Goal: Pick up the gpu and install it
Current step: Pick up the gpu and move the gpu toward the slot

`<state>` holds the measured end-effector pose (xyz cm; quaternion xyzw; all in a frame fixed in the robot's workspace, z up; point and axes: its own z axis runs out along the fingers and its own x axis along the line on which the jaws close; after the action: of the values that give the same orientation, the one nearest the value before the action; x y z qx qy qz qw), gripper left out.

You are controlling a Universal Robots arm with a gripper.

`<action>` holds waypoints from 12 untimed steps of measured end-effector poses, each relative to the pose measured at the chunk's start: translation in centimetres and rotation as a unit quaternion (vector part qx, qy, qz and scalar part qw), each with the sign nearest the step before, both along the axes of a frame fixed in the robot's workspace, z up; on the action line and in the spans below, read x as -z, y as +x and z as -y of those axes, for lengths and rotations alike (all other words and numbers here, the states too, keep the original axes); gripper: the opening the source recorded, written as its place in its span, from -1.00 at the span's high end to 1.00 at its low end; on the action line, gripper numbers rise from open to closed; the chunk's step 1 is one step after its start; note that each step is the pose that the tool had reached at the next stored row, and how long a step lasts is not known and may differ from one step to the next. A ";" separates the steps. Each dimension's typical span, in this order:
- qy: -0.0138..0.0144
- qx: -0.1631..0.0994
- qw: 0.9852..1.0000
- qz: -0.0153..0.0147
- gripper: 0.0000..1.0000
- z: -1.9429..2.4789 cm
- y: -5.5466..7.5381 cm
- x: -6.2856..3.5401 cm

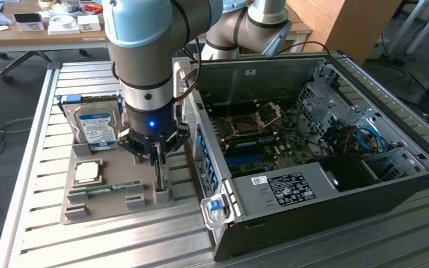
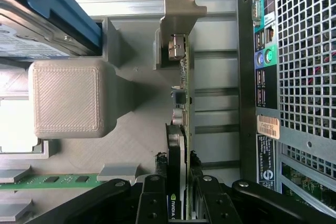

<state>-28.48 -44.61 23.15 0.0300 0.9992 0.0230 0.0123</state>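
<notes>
In the exterior view we see the gripper [image 1: 158, 177] reaching straight down, left of the frame's centre, over the right edge of a grey holder tray [image 1: 114, 207]. The tray lies on the slatted metal bench [image 1: 28, 184]. From the wrist camera we see its two black fingers [image 2: 156, 192] pressed against both faces of the gpu [image 2: 182, 90], so the gripper is clenched on the card. The card stands on its edge. Its silvery bracket [image 2: 177, 17] is at the end away from the fingers, against a grey post of the tray. The gpu sits in its tray holder, just beside the open computer case [image 1: 393, 184] in the right half of the exterior view. At the tray's upper left a hard drive [image 1: 98, 125] stands upright. Toward the frame's lower left lie a processor chip [image 1: 87, 172] and a green RAM stick [image 1: 114, 188].
</notes>
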 end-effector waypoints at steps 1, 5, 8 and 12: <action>0.000 0.000 1.000 0.000 0.47 0.00 0.0 0.00; 0.000 0.000 1.000 0.000 0.47 0.00 0.0 0.00; 0.000 0.000 1.000 0.000 0.47 0.00 0.0 -0.14; 0.000 0.000 1.000 0.000 0.47 0.00 0.0 -1.08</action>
<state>-28.47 -44.60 24.23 0.0297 0.9992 0.0230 0.0123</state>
